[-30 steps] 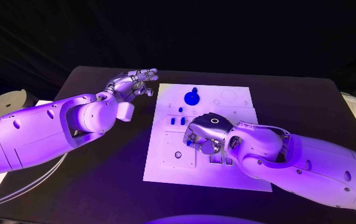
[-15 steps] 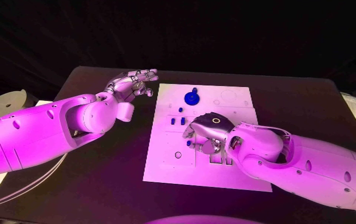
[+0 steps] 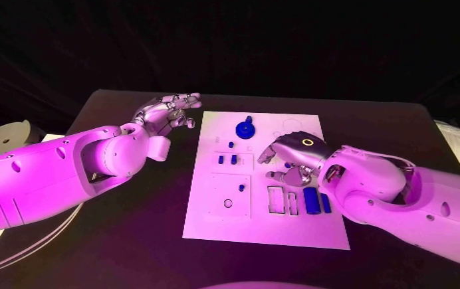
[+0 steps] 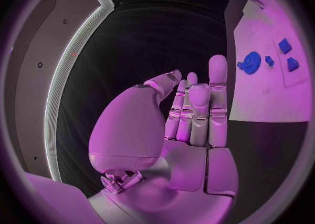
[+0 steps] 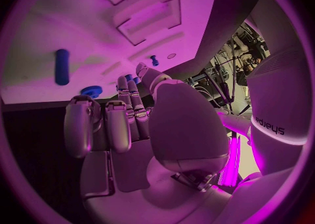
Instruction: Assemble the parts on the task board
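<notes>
We see the task board (image 3: pixel 264 229), a white plate whose long axis runs away from the robot, lying in the middle of the black tabletop (image 3: pixel 383 129). Near its far end rests a round blue part (image 3: pixel 246 129) with a short stub pointing toward the far edge. Nearer the robot, two small blue pegs (image 3: pixel 226 160) stand side by side on the board's left half, and a single small blue piece (image 3: pixel 242 187) lies a little closer to us. On the board's right half, two oblong blue parts (image 3: pixel 317 201) lie side by side, their long axes along the board's length, beside two narrow rectangular slots (image 3: pixel 283 200).

Our right hand (image 3: pixel 292 163) hovers over the middle of the board, just beyond those oblong parts; in the right wrist view its fingers (image 5: pixel 108 124) are curled loosely, apart from one another, with nothing between them. Our left hand (image 3: pixel 169 111) sits over the tabletop off the board's far left corner, clear of the board; the left wrist view shows its fingers (image 4: pixel 203 108) extended, close together, holding nothing.
</notes>
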Robot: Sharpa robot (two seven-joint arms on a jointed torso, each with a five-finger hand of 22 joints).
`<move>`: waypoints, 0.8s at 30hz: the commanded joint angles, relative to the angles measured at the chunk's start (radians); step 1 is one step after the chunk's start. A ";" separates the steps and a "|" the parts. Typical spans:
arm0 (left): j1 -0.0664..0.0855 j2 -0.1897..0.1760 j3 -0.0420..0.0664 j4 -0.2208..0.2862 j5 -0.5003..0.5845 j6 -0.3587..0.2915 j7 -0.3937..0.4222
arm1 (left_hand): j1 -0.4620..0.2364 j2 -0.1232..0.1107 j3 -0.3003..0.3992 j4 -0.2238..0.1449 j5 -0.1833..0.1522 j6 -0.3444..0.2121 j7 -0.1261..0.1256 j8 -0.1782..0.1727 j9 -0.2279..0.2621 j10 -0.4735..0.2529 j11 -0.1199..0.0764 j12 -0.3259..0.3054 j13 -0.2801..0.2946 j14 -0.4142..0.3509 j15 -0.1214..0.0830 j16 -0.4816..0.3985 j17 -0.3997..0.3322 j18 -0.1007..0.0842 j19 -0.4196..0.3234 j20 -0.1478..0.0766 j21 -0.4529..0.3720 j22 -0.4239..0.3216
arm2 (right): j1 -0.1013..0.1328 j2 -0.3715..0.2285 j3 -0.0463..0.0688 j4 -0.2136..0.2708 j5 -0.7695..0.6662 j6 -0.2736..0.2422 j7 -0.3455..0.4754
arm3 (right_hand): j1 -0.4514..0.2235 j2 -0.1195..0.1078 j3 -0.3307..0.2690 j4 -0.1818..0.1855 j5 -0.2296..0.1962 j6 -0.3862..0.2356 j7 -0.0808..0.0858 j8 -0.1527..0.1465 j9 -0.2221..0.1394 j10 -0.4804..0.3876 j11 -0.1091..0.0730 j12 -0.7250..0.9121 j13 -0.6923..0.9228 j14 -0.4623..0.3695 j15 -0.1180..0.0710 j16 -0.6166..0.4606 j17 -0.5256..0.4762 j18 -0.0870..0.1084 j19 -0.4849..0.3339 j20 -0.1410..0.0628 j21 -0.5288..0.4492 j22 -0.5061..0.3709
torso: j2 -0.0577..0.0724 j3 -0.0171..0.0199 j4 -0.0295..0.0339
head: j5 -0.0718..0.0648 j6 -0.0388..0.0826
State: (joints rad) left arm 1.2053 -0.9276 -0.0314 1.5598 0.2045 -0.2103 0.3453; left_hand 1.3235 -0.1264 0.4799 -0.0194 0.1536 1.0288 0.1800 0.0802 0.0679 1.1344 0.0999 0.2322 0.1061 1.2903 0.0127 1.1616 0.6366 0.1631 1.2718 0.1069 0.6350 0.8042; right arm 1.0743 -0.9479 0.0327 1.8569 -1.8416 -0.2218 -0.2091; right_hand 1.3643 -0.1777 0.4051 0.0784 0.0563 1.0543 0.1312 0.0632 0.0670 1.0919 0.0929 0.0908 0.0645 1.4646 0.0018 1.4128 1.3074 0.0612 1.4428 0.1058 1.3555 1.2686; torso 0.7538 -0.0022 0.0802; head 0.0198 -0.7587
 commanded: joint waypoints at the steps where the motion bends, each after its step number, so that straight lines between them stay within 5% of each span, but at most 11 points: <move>1: 0.000 0.000 0.000 0.003 -0.004 0.021 0.001 | -0.006 0.006 -0.003 0.000 -0.004 -0.006 0.002 -0.002 -0.001 -0.006 0.001 0.003 0.001 -0.010 0.000 -0.005 -0.001 0.018 -0.007 0.002 -0.005 -0.001 | 0.022 -0.036 0.001 0.002 0.021 0.027 -0.040 | -0.001 -0.019 -0.026 0.006 -0.005 -0.003 -0.013 -0.001 0.000 -0.020 0.003 -0.006 -0.002 0.064 0.007 -0.006 0.056 0.010 -0.007 0.001 -0.006 -0.004 | 0.000 -0.0004 -0.0007 | -0.012 0.009; 17: 0.000 0.003 0.000 0.002 -0.004 0.026 -0.001 | -0.007 0.007 -0.004 0.000 -0.004 -0.007 0.002 -0.001 -0.001 -0.008 0.001 0.005 0.002 -0.011 0.000 -0.005 -0.003 0.018 -0.007 0.003 -0.006 -0.002 | 0.043 -0.096 0.002 -0.013 -0.014 0.079 -0.058 | 0.024 -0.010 -0.097 0.021 -0.004 -0.015 -0.023 0.000 0.000 -0.032 -0.016 -0.019 -0.001 0.065 -0.010 -0.013 0.044 0.011 -0.005 -0.012 -0.010 -0.008 | 0.001 0.0016 0.0007 | -0.024 0.018; 24: 0.000 0.003 0.000 0.000 -0.004 0.027 -0.001 | -0.007 0.007 -0.004 0.000 -0.004 -0.007 0.002 -0.001 -0.001 -0.008 0.001 0.005 0.002 -0.011 0.000 -0.005 -0.003 0.018 -0.007 0.003 -0.006 -0.002 | 0.039 -0.088 0.001 -0.016 -0.012 0.102 -0.048 | 0.042 0.015 -0.094 0.032 -0.005 0.009 -0.030 0.005 0.003 0.038 -0.029 0.003 0.001 0.066 -0.019 -0.014 0.040 0.010 -0.002 -0.022 -0.010 -0.006 | 0.001 0.0014 0.0008 | -0.021 0.016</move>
State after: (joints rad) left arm 1.2054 -0.9260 -0.0322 1.5593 0.2045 -0.2047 0.3411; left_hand 1.3196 -0.1224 0.4800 -0.0194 0.1536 1.0288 0.1801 0.0802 0.0679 1.1345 0.0999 0.2322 0.1069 1.2869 0.0161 1.1616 0.6345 0.1630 1.2718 0.1069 0.6350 0.8032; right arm 1.1153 -1.0374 0.0335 1.8423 -1.8375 -0.1576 -0.2578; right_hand 1.4021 -0.1668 0.3093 0.1038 0.0562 1.0569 0.1002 0.0632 0.0687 1.1201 0.0655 0.0907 0.0650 1.4682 -0.0094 1.4040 1.3078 0.0614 1.4430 0.0910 1.3512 1.2623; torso 0.7554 -0.0003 0.0808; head -0.0017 -0.7414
